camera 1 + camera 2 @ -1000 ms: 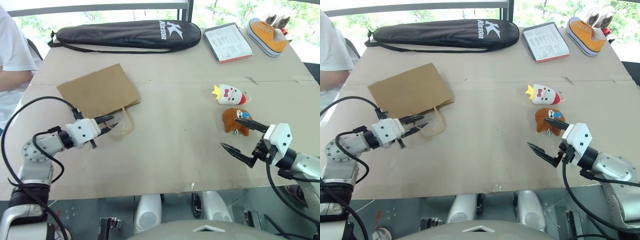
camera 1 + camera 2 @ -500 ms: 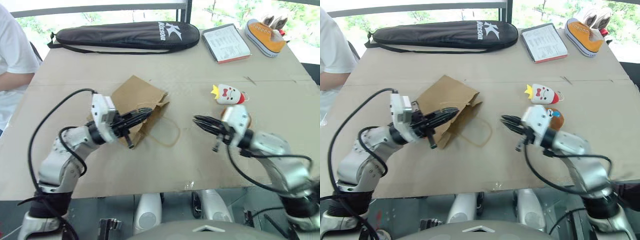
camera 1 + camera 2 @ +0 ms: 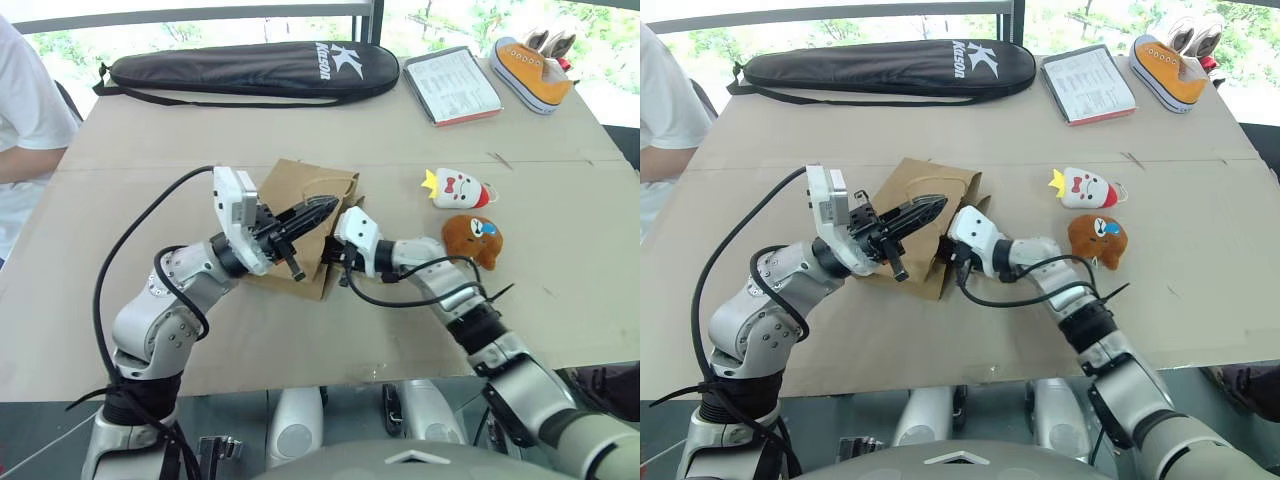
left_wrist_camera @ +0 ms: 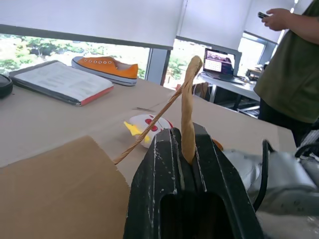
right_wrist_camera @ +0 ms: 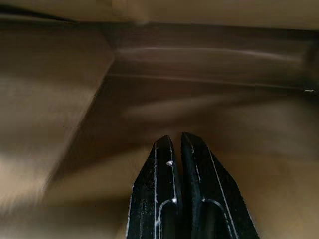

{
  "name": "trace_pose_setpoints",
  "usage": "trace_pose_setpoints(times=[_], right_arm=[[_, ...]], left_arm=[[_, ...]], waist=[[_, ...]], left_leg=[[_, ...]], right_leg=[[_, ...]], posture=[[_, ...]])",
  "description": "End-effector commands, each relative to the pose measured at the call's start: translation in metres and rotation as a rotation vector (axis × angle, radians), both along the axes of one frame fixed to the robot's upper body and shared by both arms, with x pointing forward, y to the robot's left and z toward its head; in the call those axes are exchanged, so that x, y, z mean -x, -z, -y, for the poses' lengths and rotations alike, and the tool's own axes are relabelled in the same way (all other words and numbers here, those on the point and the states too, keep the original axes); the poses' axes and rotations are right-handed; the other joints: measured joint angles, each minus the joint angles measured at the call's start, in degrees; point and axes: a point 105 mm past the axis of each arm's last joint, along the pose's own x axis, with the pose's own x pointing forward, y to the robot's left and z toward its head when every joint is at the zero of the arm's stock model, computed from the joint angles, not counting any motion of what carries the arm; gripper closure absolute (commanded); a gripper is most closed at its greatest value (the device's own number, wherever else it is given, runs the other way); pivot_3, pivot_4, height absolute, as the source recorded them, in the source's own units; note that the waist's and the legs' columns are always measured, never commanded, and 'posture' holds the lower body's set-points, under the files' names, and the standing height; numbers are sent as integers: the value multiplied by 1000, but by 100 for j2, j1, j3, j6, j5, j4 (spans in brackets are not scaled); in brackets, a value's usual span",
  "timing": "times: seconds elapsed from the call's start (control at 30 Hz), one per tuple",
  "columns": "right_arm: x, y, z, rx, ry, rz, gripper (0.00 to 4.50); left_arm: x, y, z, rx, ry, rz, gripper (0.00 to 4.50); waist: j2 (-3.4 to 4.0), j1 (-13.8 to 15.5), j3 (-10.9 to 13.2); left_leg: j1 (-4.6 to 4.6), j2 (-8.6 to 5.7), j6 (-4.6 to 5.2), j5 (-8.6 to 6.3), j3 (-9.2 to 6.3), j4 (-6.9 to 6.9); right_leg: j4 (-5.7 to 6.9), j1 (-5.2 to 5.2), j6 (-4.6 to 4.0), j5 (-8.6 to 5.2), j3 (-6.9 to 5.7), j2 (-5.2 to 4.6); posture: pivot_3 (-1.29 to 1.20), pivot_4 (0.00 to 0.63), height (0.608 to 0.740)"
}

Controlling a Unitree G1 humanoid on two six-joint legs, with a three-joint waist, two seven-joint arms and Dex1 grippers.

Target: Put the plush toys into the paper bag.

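The brown paper bag (image 3: 298, 186) is tipped up off the table, mouth toward the right. My left gripper (image 3: 318, 209) is shut on one of its twisted paper handles (image 4: 188, 104). My right gripper (image 5: 174, 140) is shut with nothing between its fingers; its tips reach into the bag's mouth, with brown paper all around them. The two plush toys lie on the table to the right of the bag, apart from both grippers: the white one with the yellow tuft (image 3: 458, 188) farther back, the brown one (image 3: 474, 238) nearer.
A long black racket case (image 3: 255, 68) lies along the far edge. A booklet (image 3: 455, 85) and an orange sneaker (image 3: 535, 70) sit at the far right. A person in white (image 3: 25, 110) sits at the left; another person (image 4: 289, 64) stands beyond the table.
My left gripper has lifted the bag by its handle, up and to the right. My right arm has swung left from the brown toy, its gripper has shut, and its tips have entered the bag's mouth.
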Motion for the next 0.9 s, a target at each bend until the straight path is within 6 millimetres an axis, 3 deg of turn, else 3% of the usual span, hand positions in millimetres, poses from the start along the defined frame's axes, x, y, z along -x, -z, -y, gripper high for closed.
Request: trace_pose_setpoints(times=[0.03, 0.13, 0.27, 0.47, 0.53, 0.67, 0.7, 0.77, 0.83, 0.9], right_arm=[[-2, 10, -6, 25, -14, 18, 4449], [-9, 35, 3, 106, 58, -4, 4449], [-14, 40, 11, 112, 129, -4, 4449], [-31, -5, 29, 84, 273, 200, 4449], [-28, -29, 39, 10, 266, 138, 4449], [-5, -80, 70, -100, 241, 128, 2855], [2, -92, 82, -115, 252, 126, 2245], [12, -108, 101, -133, 298, 120, 1391], [16, -116, 119, -119, 370, 114, 222], [23, -119, 143, -76, 456, 114, 42]], left_arm=[[3, -19, -5, 24, -48, 68, 4500], [-7, -32, -38, 50, -206, 89, 4500], [-13, -42, -59, 37, -315, 136, 4500], [-11, -37, -54, 11, -299, 134, 4500], [-13, -34, -50, 1, -284, 130, 4500], [-17, -30, -41, -14, -257, 124, 4500], [-18, -28, -40, -17, -251, 123, 4500], [-20, -26, -38, -24, -245, 126, 4500], [-21, -26, -37, -25, -246, 129, 4500], [-23, -26, -36, -25, -248, 134, 4500]], waist=[[0, -24, 0], [1, -64, -1], [7, -58, -12], [9, -24, -18], [8, -26, -18], [16, -35, -13], [14, -42, -14], [17, -40, -12], [17, -44, -12], [16, -49, -13]], left_leg=[[0, 0, 0, 0, 0, 0], [6, 0, -1, 0, 1, 0], [24, 4, -1, 1, -2, -2], [48, -7, -4, 1, 10, 0], [43, -11, -5, 1, 12, 0], [1, -9, -4, 2, 6, -3], [-1, -9, -4, 1, 4, -14], [0, -7, -4, 1, 1, -25], [3, -7, -4, 1, 1, -34], [4, -7, -4, 1, 2, -37]], right_leg=[[-1, 0, 1, 0, 0, 0], [4, 2, 0, 1, 1, -1], [14, 9, -4, -1, 1, 4], [10, 31, -23, -11, 3, -17], [7, 30, -23, -11, 4, -22], [3, 1, -1, 2, 2, -17], [2, -4, 0, 1, -1, -17], [0, -8, 0, 1, -3, -12], [-2, -10, -1, 0, -3, -10], [-3, -10, -1, -1, -3, -9]], posture=[[0, 150, 740], [0, 150, 740], [0, 150, 740], [0, 150, 740], [0, 150, 740], [0, 150, 740], [0, 150, 740], [0, 150, 740], [0, 150, 740], [0, 150, 740]])
